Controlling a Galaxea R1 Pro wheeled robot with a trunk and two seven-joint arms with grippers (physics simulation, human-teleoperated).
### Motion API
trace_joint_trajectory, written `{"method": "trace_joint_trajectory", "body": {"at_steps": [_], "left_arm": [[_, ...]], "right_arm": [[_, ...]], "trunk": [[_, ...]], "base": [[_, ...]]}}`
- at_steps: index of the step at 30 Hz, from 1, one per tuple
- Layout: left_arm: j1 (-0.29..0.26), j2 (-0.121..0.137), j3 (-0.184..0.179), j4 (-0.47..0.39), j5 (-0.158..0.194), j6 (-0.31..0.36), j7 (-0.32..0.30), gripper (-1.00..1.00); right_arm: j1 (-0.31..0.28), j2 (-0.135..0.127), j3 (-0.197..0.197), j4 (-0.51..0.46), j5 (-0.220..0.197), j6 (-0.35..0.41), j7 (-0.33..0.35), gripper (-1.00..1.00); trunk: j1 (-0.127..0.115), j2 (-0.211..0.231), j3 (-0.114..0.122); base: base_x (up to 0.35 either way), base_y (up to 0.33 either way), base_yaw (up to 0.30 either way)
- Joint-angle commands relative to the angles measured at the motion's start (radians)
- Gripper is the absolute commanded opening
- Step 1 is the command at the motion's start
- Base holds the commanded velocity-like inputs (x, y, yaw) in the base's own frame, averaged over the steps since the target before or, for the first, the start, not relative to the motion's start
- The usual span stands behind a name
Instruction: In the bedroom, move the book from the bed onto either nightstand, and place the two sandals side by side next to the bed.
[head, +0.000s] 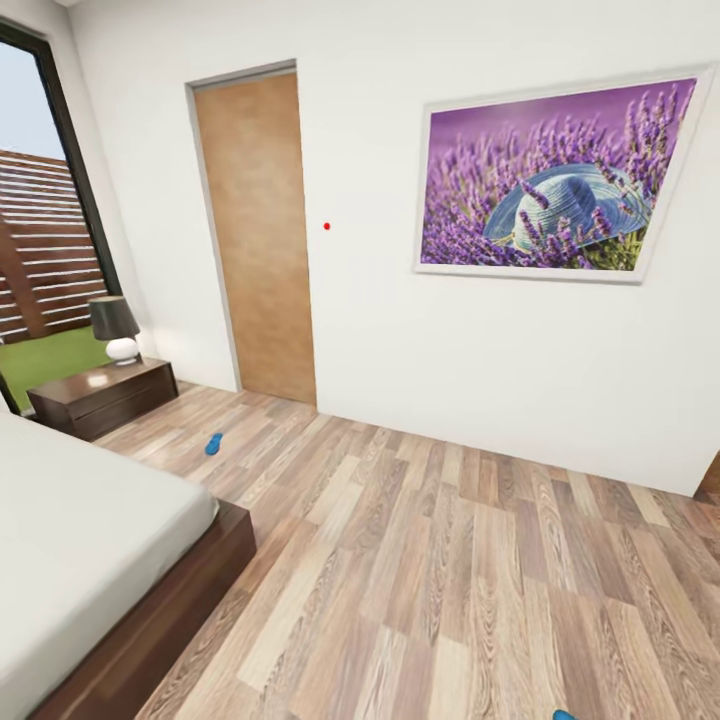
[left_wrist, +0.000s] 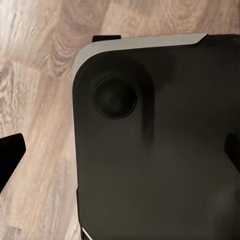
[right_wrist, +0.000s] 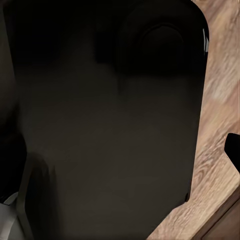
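Hand states can't be told; bright blue flip-flop sandal lies near dark brown wooden nightstand, so driving in could clip it.

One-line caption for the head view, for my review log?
Bedroom: bed at left, nightstand with lamp beyond, a blue sandal on the floor, lavender picture on the wall.

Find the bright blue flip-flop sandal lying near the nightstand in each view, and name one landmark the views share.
Head view: the bright blue flip-flop sandal lies on the floor, left of centre, between nightstand and door.
Left wrist view: not in it.
Right wrist view: not in it.
Shared landmark: the light wood-plank floor.
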Motion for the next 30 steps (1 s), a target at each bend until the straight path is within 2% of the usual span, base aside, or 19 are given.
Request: {"method": "trace_joint_trajectory", "body": {"at_steps": [1,30], "left_arm": [[-0.001,0.000,-0.001,0.001,0.000,-0.004,-0.001,1.00],[-0.001,0.000,-0.001,0.001,-0.001,-0.006,-0.001,1.00]], "right_arm": [[0.000,0.000,-0.001,0.000,-0.001,-0.001,0.000,1.00],[0.000,-0.001,-0.001,0.000,-0.001,-0.001,0.000,1.00]], "trunk": [[0.000,0.000,-0.001],[0.000,0.000,-0.001]], "base": [[0.256,0.000,-0.039],[0.323,0.000,-0.005]]}}
